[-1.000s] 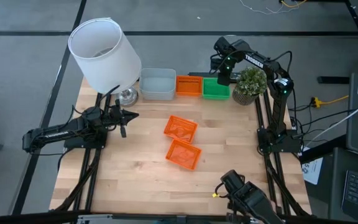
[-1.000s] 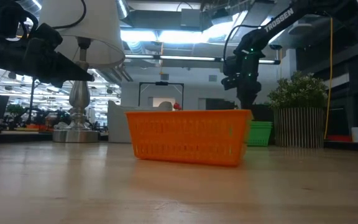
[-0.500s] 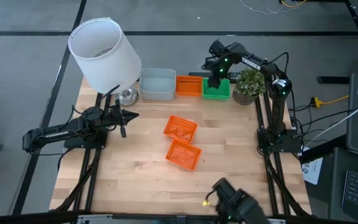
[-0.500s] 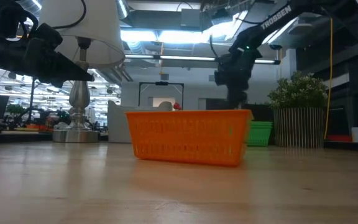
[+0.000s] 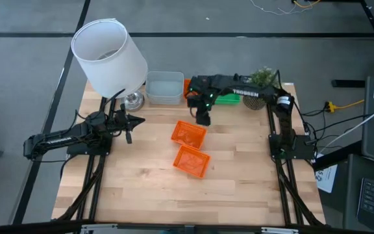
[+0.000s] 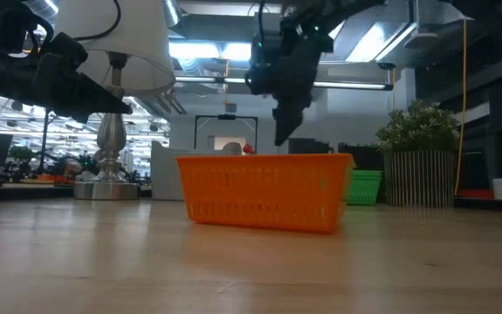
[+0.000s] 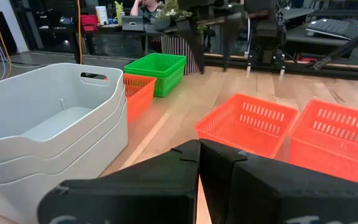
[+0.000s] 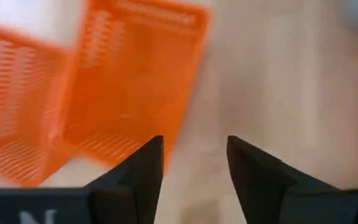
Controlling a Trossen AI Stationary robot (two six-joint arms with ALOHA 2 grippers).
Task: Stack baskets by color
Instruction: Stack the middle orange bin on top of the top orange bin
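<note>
Two loose orange baskets [image 5: 188, 134] [image 5: 191, 160] lie one behind the other mid-table, bottoms on the wood. Along the far edge stand a stack of pale grey baskets [image 5: 164, 88], an orange basket [image 7: 138, 90] and a green stack [image 5: 229, 99]. My right gripper [image 5: 203, 118] hangs open and empty above the table, pointing steeply down just off the far right corner of the farther loose orange basket [image 8: 135, 81]. My left gripper [image 5: 132, 122] is shut and level at the table's left, holding nothing.
A large white lampshade [image 5: 109, 55] on a metal base stands at the far left corner. A small potted plant [image 5: 261, 88] sits at the far right, behind my right arm. Bare wood [image 5: 174, 195] spans the near half of the table.
My right gripper has swung from above the green stack at the far right toward the table's left and somewhat nearer, ending over the table beside the farther loose orange basket. The baskets have stayed where they were.
</note>
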